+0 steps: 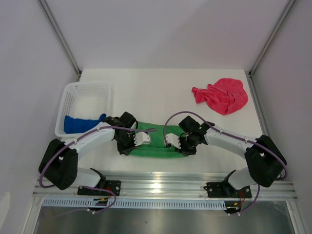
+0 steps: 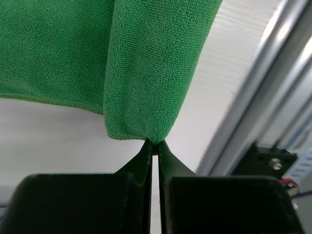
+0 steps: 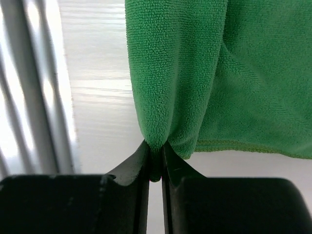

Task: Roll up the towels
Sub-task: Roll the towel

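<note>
Top external view: left gripper [image 1: 132,141] clamped on left end fold of bright green microfibre cloth [image 1: 156,149], which lies on white surface [image 1: 146,92] between both arms; right gripper [image 1: 176,142] pinches right end fold. Judgement: move both ends together, level, light tension, so roll stays even.

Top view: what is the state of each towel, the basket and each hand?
green towel: spread, pinched at both ends
basket: upright
blue towel: crumpled in the basket
pink towel: crumpled, untouched
left hand: shut on green towel
right hand: shut on green towel
</note>
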Controlling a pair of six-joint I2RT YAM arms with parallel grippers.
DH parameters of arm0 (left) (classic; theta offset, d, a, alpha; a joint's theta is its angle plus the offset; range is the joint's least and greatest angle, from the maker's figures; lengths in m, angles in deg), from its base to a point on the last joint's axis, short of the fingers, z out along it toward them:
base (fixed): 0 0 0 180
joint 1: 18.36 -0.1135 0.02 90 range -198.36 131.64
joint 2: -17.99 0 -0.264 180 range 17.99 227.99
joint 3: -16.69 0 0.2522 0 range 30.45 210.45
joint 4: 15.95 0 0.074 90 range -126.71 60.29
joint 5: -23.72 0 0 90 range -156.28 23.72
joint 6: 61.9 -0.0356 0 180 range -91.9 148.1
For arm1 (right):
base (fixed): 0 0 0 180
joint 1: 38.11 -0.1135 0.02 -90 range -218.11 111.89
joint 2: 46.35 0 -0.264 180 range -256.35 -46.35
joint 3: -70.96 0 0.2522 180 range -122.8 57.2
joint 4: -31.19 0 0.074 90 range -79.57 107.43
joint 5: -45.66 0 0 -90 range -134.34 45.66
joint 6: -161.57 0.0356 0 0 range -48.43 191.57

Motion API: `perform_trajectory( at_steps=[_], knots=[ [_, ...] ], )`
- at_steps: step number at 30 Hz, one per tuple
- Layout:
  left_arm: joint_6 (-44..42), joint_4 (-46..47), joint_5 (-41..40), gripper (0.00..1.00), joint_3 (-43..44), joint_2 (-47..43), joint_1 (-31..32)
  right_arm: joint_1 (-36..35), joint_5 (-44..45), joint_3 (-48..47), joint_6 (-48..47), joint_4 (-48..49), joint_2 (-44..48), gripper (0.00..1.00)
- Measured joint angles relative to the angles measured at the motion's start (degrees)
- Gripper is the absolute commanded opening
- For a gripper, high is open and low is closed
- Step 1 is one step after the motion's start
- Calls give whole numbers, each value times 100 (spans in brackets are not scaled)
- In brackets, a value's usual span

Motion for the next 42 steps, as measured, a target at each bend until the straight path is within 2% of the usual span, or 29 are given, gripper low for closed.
perform_trajectory(
  at_steps=[5, 9, 17, 20, 21, 23, 25, 28, 29, 31, 37, 42],
  knots=[
    [-11, -708, 378, 1, 74, -103, -2, -68, -522, -247, 63, -772, 76, 14],
    [-26, -955, 581, 1, 295, 76, -151, 55, -680, -446, 181, -1038, -61, 19],
    [-22, -789, 761, 7, 1102, 1294, -872, 859, -951, -651, 621, -623, -702, 19],
    [-4, -717, 796, 5, 1167, 1502, -887, 1029, -973, -660, 822, -413, -809, 25],
    [0, -702, 798, 4, 1167, 1567, -887, 1067, -973, -660, 890, -363, -837, 33],
    [11, -660, 789, 5, 1167, 1696, -890, 1119, -966, -660, 992, -280, -876, 37],
    [46, -614, 772, 8, 1167, 1781, -892, 1147, -944, -660, 1062, -223, -896, 38],
    [153, -575, 697, 19, 1196, 1875, -898, 1176, -857, -660, 1172, -151, -905, 39],
    [195, -562, 675, 28, 1226, 1895, -901, 1180, -813, -660, 1217, -129, -905, 39],
    [293, -546, 595, 34, 1320, 1908, -911, 1202, -688, -660, 1327, -76, -905, 39],
    [621, -380, 334, 42, 1749, 1773, -1034, 1228, -39, -651, 1670, 201, -756, 41],
    [758, -321, 302, 44, 1906, 1272, -1126, 1193, 542, -387, 1738, 697, 144, 46]
  ],
)
